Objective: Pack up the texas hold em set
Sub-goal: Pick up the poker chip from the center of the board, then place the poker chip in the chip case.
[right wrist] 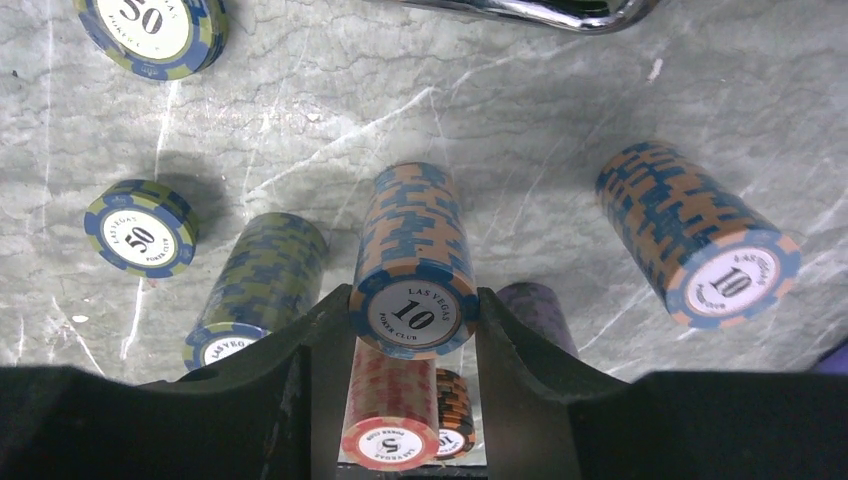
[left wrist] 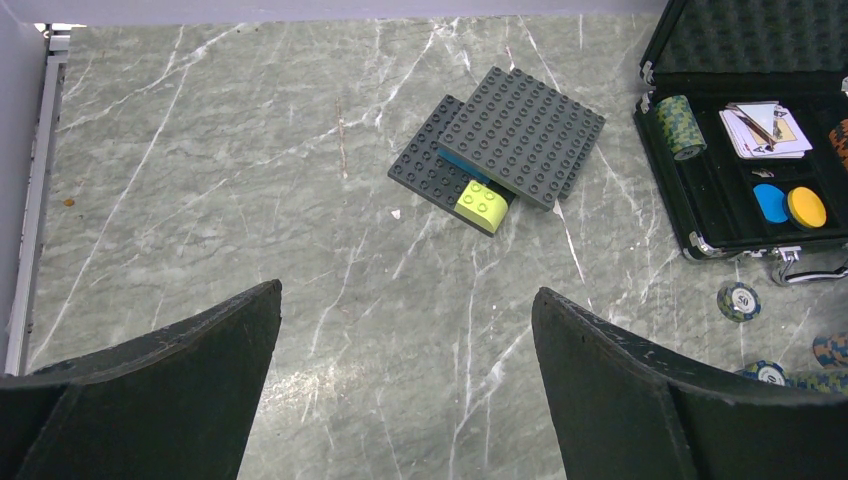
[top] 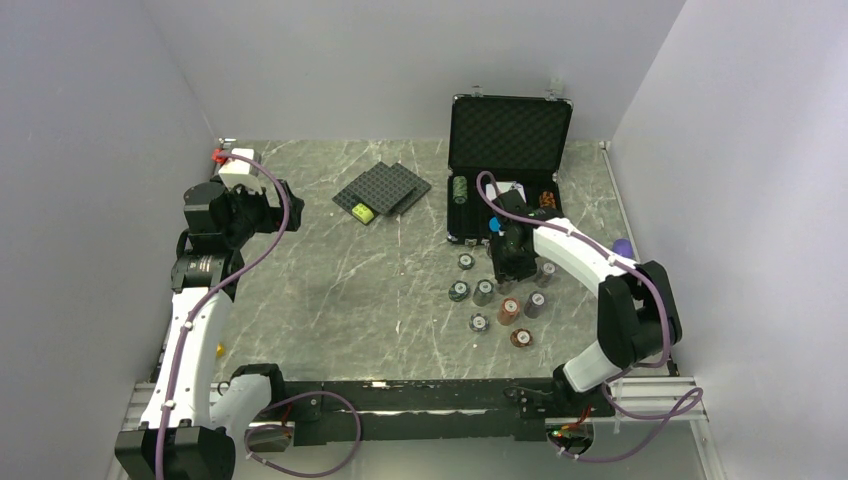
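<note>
The black silver-edged briefcase (top: 510, 135) stands open at the far right of the grey marbled table (top: 330, 290), with its foam-lined lid upright. In its tray lie a green roll of poker chips (left wrist: 678, 125) on its side, a small pile of playing cards (left wrist: 765, 130), and a blue disc (left wrist: 770, 203) touching an orange-yellow disc (left wrist: 806, 208).

Just in front of the case, loose chip stacks (top: 484, 291) stand scattered on the table. The right end effector (right wrist: 412, 300) is down among them. It is partly closed, with both fingers against the sides of an upright orange-and-blue stack of poker chips marked 10 (right wrist: 410, 250). A green-and-blue stack (right wrist: 260, 280) stands just beside it on one side and a second orange-and-blue stack (right wrist: 700, 250) stands apart on the other.

The left end effector (left wrist: 405, 300) hangs over bare table at the far left, spread wide and holding nothing. Between the arms, towards the back, lie overlapping dark grey studded plates (left wrist: 520, 130) with a yellow-green brick (left wrist: 482, 203).
</note>
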Robot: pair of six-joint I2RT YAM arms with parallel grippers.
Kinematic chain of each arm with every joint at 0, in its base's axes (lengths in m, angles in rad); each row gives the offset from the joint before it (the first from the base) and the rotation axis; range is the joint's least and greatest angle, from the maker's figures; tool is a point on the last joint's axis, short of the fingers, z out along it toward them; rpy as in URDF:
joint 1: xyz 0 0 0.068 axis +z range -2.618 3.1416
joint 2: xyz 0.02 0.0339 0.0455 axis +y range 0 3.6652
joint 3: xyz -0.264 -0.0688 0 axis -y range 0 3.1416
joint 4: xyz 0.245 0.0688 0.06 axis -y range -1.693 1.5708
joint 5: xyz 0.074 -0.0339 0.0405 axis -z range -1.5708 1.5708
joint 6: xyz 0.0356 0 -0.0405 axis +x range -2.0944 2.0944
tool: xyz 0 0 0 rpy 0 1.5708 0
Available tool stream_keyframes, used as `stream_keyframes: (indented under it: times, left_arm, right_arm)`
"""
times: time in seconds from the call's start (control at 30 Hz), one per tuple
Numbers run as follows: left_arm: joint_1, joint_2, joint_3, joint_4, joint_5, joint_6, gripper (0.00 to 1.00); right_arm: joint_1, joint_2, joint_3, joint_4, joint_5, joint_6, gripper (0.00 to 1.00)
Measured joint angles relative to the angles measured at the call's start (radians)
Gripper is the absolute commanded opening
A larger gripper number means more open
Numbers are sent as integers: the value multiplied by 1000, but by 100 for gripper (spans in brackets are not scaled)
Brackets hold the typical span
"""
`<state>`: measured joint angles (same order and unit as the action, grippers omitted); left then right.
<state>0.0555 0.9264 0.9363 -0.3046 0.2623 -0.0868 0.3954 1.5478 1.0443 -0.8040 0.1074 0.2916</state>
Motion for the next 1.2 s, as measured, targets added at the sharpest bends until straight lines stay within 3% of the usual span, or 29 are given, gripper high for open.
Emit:
stream_keyframes:
  times: [0.27, 0.47, 0.8, 1.0, 1.2]
  left_arm:
    - [0, 0, 0, 0, 1, -2, 99]
    - [0, 0, 0, 0, 1, -3, 99]
    - [0, 0, 0, 0, 1, -3, 100]
    - [0, 0, 0, 0, 1, -3, 99]
    - [0, 0, 0, 0, 2, -3, 100]
  right_arm:
    - [1, -132, 41, -30, 39, 19, 0]
    - [11, -256, 57, 73, 44, 35, 0]
    - [129, -259, -105, 597, 150, 73, 0]
    - [169, -101, -117, 863, 272, 82, 0]
    - [204, 16, -117, 1002, 389, 87, 0]
